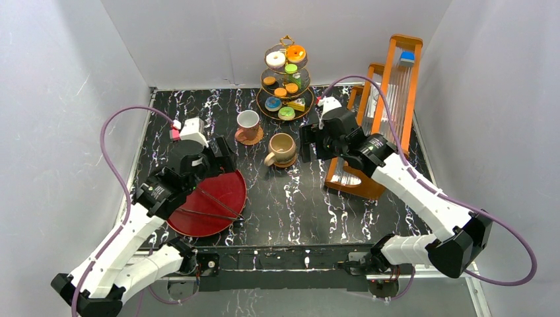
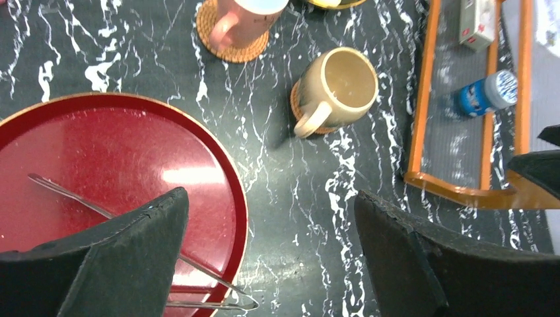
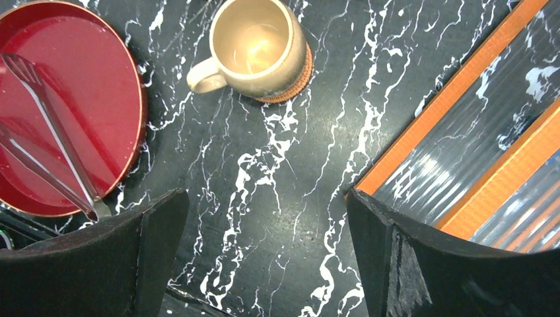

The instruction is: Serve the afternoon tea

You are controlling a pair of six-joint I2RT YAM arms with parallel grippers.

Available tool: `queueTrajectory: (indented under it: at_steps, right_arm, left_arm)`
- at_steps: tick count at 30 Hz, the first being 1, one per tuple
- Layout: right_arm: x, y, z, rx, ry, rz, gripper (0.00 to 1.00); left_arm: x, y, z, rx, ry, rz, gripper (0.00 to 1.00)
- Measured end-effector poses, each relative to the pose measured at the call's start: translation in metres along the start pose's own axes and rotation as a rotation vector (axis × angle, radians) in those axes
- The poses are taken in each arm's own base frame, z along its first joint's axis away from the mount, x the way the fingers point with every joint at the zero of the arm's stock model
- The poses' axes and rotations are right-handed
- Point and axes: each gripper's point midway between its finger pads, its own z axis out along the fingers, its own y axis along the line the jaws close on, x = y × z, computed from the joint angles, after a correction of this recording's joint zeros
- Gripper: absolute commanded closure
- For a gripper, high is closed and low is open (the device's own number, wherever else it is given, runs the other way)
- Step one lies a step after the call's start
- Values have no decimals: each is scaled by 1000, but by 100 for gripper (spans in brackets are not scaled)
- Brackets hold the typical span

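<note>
The gold three-tier stand (image 1: 286,76) stands at the back centre and holds several toy pastries (image 1: 290,54). A pink mug (image 1: 248,123) sits on a woven coaster (image 1: 249,137) in front of it, and shows pinkish at the top edge of the left wrist view (image 2: 247,16). A beige mug (image 1: 282,148) sits on its own coaster to the right, empty (image 2: 340,86) (image 3: 261,46). My left gripper (image 1: 221,158) (image 2: 271,198) is open and empty above the tray's right rim. My right gripper (image 1: 315,146) (image 3: 264,198) is open and empty just right of the beige mug.
A round red tray (image 1: 198,221) (image 2: 99,152) (image 3: 79,86) with metal tongs (image 1: 211,205) (image 2: 132,228) (image 3: 46,125) lies front left. An orange wooden rack (image 1: 380,112) (image 2: 422,132) (image 3: 422,139) stands at the right, with a blue-capped item (image 2: 485,92) in it.
</note>
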Motion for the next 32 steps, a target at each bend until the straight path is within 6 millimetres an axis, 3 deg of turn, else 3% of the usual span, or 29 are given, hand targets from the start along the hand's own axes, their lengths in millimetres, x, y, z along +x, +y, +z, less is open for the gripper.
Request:
queueTrajectory:
  at_steps: [6,10,19,32]
  right_arm:
    - [-25,9,-15,-33,-57,7,1]
    - [-38,11,-30,-51,-110,13,1]
    - [-42,12,-38,-64,-133,21,1]
    - [-34,11,-30,-61,-124,24,1]
  left_arm:
    - [-40,-10,-24,37,-111,-3,7]
    - [-57,-15,-35,61,-159,2,7]
    - [-55,-22,-37,104,-143,23,7]
    - [-50,-32,-32,151,-111,35,7]
